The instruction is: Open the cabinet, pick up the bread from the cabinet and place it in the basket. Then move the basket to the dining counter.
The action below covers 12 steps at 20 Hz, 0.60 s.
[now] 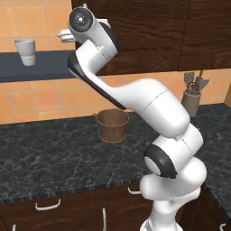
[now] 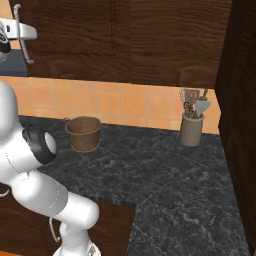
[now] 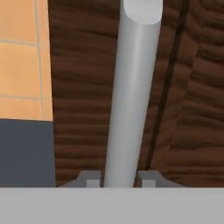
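gripper [image 3: 117, 180] clamped on handle [image 3: 129, 96], 2 tips tight on either side of the bar | cabinet [image 2: 125, 40] door looks shut (bread can't be seen) | basket [image 1: 112, 125] upright on black worktop [image 1: 49, 153], well left of utensil jar [image 2: 192, 129] | cup [image 1: 25, 52] on shelf, left

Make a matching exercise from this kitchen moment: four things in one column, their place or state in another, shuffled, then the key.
Things:
1. claw
2. basket
3. utensil jar
4. white cup

Places or states:
A. on the dark wall shelf
B. shut on the cabinet door's silver handle
C. on the black worktop by the tiled wall, nothing showing inside it
D. on the worktop beside the tall dark cabinet side, holding tools

Pairs: 1-B, 2-C, 3-D, 4-A
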Motion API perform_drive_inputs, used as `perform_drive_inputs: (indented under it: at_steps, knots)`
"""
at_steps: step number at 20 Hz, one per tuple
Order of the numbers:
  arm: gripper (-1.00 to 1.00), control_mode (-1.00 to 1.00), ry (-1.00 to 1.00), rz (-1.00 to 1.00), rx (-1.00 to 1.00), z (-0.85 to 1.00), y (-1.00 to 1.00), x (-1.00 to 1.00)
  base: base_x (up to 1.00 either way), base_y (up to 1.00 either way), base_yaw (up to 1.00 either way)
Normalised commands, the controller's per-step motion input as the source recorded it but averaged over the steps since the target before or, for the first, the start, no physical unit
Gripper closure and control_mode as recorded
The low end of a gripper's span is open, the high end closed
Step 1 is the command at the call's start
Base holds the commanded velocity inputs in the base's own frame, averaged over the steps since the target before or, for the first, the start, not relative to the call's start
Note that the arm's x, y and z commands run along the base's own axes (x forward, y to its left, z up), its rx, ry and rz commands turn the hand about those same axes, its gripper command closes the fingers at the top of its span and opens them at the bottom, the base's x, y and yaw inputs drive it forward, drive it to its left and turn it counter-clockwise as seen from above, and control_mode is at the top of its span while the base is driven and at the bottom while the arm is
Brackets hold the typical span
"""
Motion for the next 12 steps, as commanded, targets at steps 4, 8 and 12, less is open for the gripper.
perform_drive_inputs:
  at_steps: [4,8,12]
  knots:
    - [1.0,-1.0,0.02,-0.03,0.01,-0.51,-0.2,-0.66,0.0,0.0,0.0]
    - [1.0,-1.0,-0.02,0.0,0.12,-0.21,-0.56,-1.0,0.0,0.0,0.0]
    - [1.0,-1.0,-0.06,0.19,0.25,0.0,-0.78,-1.0,0.0,0.0,0.0]
